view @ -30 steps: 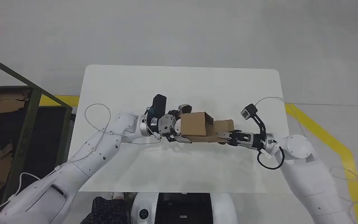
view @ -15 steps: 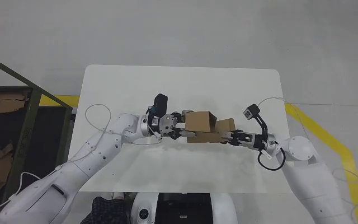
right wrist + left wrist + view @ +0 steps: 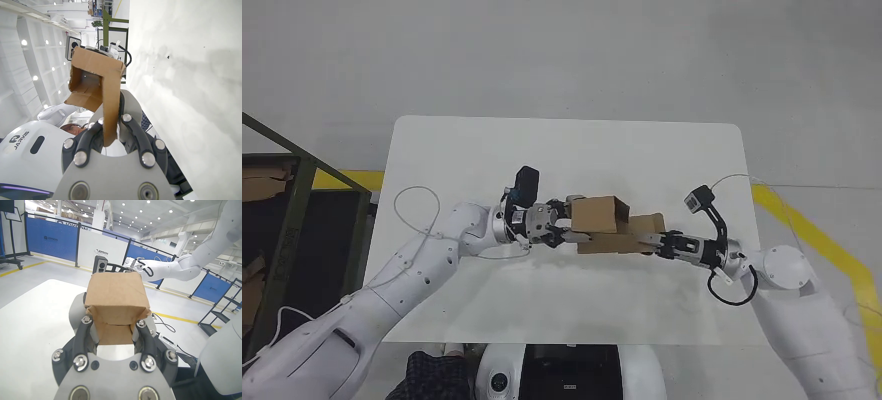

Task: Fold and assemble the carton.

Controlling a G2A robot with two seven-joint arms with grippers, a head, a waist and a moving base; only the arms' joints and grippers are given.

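A brown cardboard carton (image 3: 598, 222) hangs over the middle of the white table (image 3: 492, 150), held between both arms. My left gripper (image 3: 564, 232) is at its left end. In the left wrist view the left gripper (image 3: 113, 323) is shut on the carton (image 3: 115, 294), a lower flap wedged between its fingers (image 3: 86, 321). My right gripper (image 3: 654, 245) is at the right end. In the right wrist view the right gripper (image 3: 111, 121) is shut on a long side flap seen edge-on. The carton (image 3: 94, 64) is open toward this camera, its inside bare.
Bare tabletop (image 3: 572, 300) lies on all sides of the carton. A dark green rack (image 3: 282, 230) holding flat cardboard stands off the table's left edge. Yellow floor tape (image 3: 802, 225) runs past the right edge.
The carton has tipped and shifted slightly right between the grippers, so its top face looks narrower. The right wrist has drawn a little to the right. The left gripper has closed on the carton, and the right has just begun to open slightly.
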